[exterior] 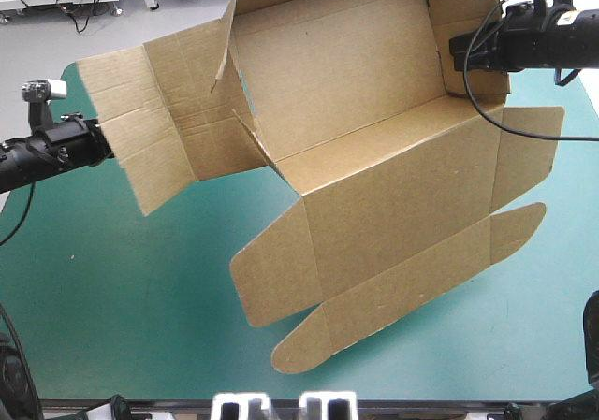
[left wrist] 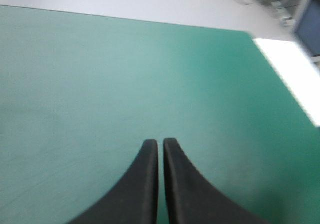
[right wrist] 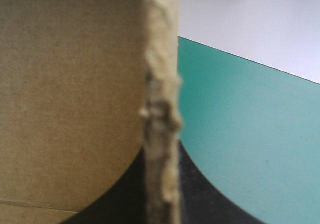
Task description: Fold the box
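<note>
Brown board of the box (right wrist: pixel 70 84) fills the left half of our right wrist view, its raw edge pinched by the right gripper (right wrist: pixel 161 156); we see it held tilted over the teal-green cover (exterior: pixel 122 289); the left gripper (left wrist: pixel 160 143) is closed on nothing.

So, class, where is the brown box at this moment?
In the high view the box spreads over the table's middle and far side, its far right edge pinched in the right claw; the left claw sits beside its left flap.

Table (exterior: pixel 112 280), teal-green cover; box (exterior: pixel 374 205) lower flaps near surface, contact unclear.
</note>
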You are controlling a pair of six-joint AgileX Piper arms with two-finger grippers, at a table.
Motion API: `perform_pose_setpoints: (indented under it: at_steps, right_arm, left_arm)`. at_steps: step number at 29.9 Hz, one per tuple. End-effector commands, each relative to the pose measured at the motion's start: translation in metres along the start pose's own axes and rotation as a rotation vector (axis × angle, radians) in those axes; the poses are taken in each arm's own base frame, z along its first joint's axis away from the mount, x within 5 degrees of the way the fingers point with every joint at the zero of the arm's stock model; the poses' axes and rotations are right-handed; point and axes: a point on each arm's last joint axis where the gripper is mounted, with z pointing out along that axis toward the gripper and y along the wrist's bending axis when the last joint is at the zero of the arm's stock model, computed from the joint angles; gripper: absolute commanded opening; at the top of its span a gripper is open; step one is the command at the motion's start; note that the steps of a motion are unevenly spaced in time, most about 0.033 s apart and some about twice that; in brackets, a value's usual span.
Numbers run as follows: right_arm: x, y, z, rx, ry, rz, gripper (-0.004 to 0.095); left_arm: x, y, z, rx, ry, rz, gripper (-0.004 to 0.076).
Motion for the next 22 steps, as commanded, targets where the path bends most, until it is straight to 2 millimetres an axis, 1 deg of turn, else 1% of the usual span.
perform_pose_setpoints:
  at_steps: [1, 3, 5, 8, 10, 15, 18, 22]
  right_arm:
    - [-0.008, 0.013, -0.013, -0.063, -0.063, 0.001, -0.0024]
    - [-0.006, 0.010, -0.009, -0.062, -0.048, 0.010, -0.0024]
    - [-0.002, 0.007, -0.004, -0.066, -0.031, 0.011, -0.0024]
    - [0.002, 0.001, 0.005, -0.071, -0.011, 0.028, -0.0024]
    - [0.004, -0.003, 0.011, -0.074, 0.002, 0.039, -0.0024]
    - [0.008, -0.015, 0.024, -0.045, 0.032, 0.050, -0.0024]
    - [0.011, -0.020, 0.030, -0.018, 0.058, 0.050, -0.0024]
    - [0.014, -0.021, 0.045, 0.035, 0.107, 0.040, -0.0024]
  left_arm:
    - [-0.018, -0.020, 0.008, 0.343, -0.154, -0.047, 0.0099]
    - [-0.014, -0.023, 0.018, 0.369, -0.121, -0.054, 0.0193]
    - [-0.009, -0.031, 0.027, 0.389, -0.070, -0.022, 0.0281]
    - [-0.006, -0.045, 0.037, 0.435, -0.036, -0.003, 0.0367]
    - [-0.005, -0.054, 0.043, 0.474, -0.033, 0.002, 0.0386]
    - [-0.002, -0.077, 0.052, 0.554, -0.018, 0.018, 0.0388]
    - [-0.001, -0.089, 0.050, 0.581, -0.016, 0.034, 0.0392]
    - [-0.004, -0.102, 0.043, 0.614, -0.041, 0.035, 0.0398]
